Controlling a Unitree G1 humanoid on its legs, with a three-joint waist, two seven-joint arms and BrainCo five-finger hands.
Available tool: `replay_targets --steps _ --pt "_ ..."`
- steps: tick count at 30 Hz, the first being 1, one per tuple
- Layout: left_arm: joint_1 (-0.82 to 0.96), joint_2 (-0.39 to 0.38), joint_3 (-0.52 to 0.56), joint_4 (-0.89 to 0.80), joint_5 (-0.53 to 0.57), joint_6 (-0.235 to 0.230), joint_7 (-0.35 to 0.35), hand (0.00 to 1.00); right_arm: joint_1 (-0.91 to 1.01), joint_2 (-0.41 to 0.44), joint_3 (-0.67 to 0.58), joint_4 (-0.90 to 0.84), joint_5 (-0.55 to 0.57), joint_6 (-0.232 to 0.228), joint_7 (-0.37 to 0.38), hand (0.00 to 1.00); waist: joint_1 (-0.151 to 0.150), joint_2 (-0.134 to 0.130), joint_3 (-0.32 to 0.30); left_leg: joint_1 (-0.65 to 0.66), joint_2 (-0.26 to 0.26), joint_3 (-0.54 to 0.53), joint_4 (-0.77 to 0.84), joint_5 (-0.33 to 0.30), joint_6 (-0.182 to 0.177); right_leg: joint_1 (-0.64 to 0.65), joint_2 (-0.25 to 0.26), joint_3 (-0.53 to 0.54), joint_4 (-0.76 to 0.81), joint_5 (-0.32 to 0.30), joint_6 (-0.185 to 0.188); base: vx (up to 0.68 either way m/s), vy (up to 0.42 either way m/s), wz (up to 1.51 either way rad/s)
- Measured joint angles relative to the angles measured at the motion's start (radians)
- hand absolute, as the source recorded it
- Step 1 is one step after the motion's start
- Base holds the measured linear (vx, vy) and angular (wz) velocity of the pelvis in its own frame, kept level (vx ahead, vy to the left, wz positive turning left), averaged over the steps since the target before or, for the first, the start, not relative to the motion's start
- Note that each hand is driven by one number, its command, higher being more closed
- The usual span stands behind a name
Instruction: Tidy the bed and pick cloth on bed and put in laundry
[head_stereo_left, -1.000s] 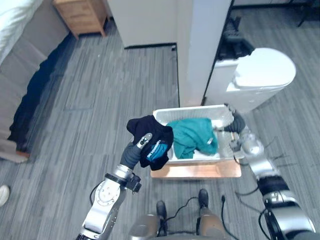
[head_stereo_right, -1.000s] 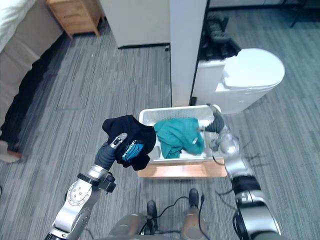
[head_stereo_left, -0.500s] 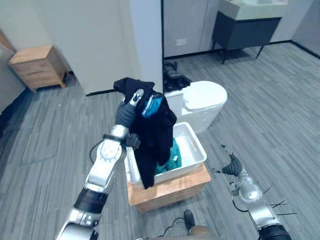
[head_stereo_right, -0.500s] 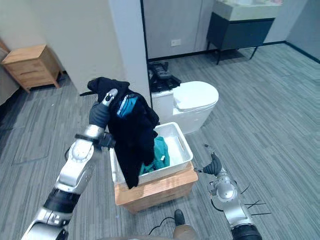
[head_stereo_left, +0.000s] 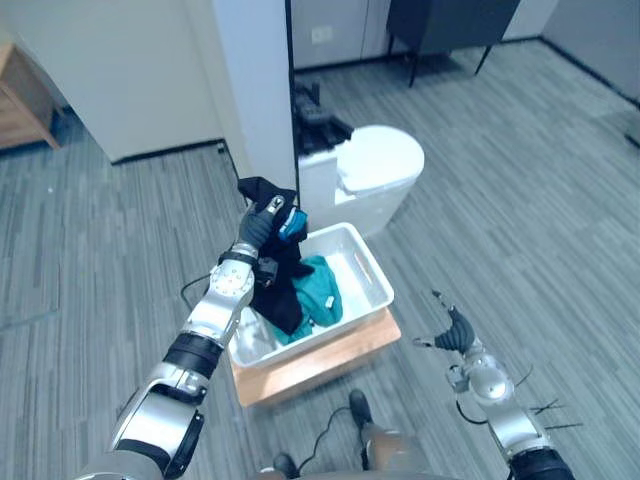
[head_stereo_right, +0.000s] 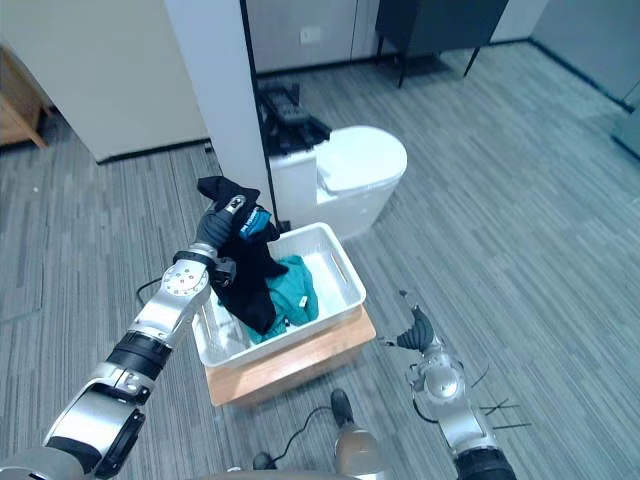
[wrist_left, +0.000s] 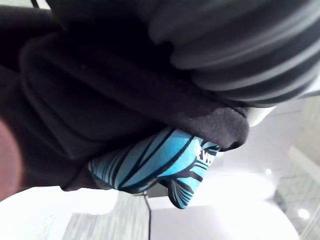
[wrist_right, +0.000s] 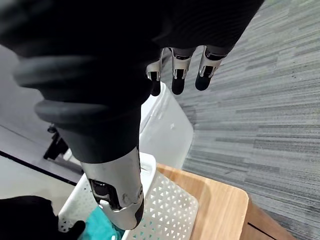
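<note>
Black cloth (head_stereo_left: 272, 292) with a blue print is one of two garments you can count here; the other, a teal cloth (head_stereo_left: 320, 288), lies inside the single white laundry basket (head_stereo_left: 377, 290) at the centre of the frame. Your left hand (head_stereo_left: 260, 225) is closed round the top of the black cloth, thumb pressed against it, just above the basket's upper-left rim. The cloth hangs down from that hand, and its lower end reaches into the basket beside the teal cloth. The basket sits on one wooden stand (head_stereo_left: 335, 355), with one white toilet (head_stereo_left: 375, 165) just behind it. Your right hand (head_stereo_left: 456, 334) is at the lower right, well apart from the basket, fingers loosely extended and empty.
</note>
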Motion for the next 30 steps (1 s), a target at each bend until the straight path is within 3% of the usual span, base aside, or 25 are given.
replay_targets --steps 6,7,13,14,20,27,30 --pt "0.103 -0.099 -0.098 0.0 0.052 -0.002 -0.01 1.0 -0.021 0.0 0.003 0.0 0.0 0.002 0.001 0.0 0.0 0.026 0.02 -0.014 0.007 0.01 0.044 -0.015 0.009 -0.016 0.005 0.019 0.004 0.007 0.002 0.02 -0.003 -0.08" --pt "0.116 -0.115 -0.125 -0.001 0.063 -0.003 -0.007 0.0 -0.024 -0.001 0.003 0.0 0.0 0.002 0.001 0.0 0.0 0.038 0.028 -0.015 0.008 0.01 0.047 -0.018 0.014 -0.016 0.006 0.021 0.004 0.022 0.0 -0.05 0.017 -0.01" --pt "0.135 -0.148 -0.135 0.004 0.086 0.02 0.087 0.0 -0.057 -0.003 0.075 0.0 0.0 0.002 0.001 0.0 0.001 0.055 0.057 -0.046 0.013 0.01 0.088 -0.053 0.031 -0.02 0.003 0.037 0.003 0.025 -0.001 -0.08 0.011 -0.01" --pt "0.134 -0.153 -0.108 0.018 0.086 0.034 0.133 0.0 -0.064 0.0 0.081 0.0 0.0 0.002 0.001 0.0 0.001 0.056 0.058 -0.062 0.02 0.01 0.098 -0.053 0.03 -0.031 0.007 0.036 0.003 0.025 -0.001 0.0 0.0 0.0" --pt "0.108 -0.144 0.004 0.042 0.077 0.031 0.241 0.0 -0.07 -0.001 0.077 0.001 0.006 0.004 -0.002 0.0 0.001 0.056 0.064 -0.087 0.051 -0.001 0.142 -0.053 0.006 -0.039 0.025 0.023 0.001 0.007 -0.023 0.01 -0.058 0.02" --pt "0.132 -0.128 0.148 -0.022 0.046 -0.058 0.278 0.0 -0.003 0.007 0.045 0.038 0.04 0.005 0.009 0.0 0.009 0.054 0.061 -0.036 0.054 -0.05 0.127 -0.045 -0.01 0.06 0.022 -0.03 -0.035 -0.008 -0.029 -0.04 -0.044 0.23" --pt "0.24 -0.106 0.19 -0.15 0.009 -0.099 0.259 0.0 0.046 0.022 0.02 0.149 0.05 0.006 0.02 0.0 0.034 0.054 0.013 -0.004 0.047 -0.062 0.071 -0.024 -0.028 0.074 0.022 -0.05 -0.036 -0.02 -0.021 0.0 -0.046 0.16"
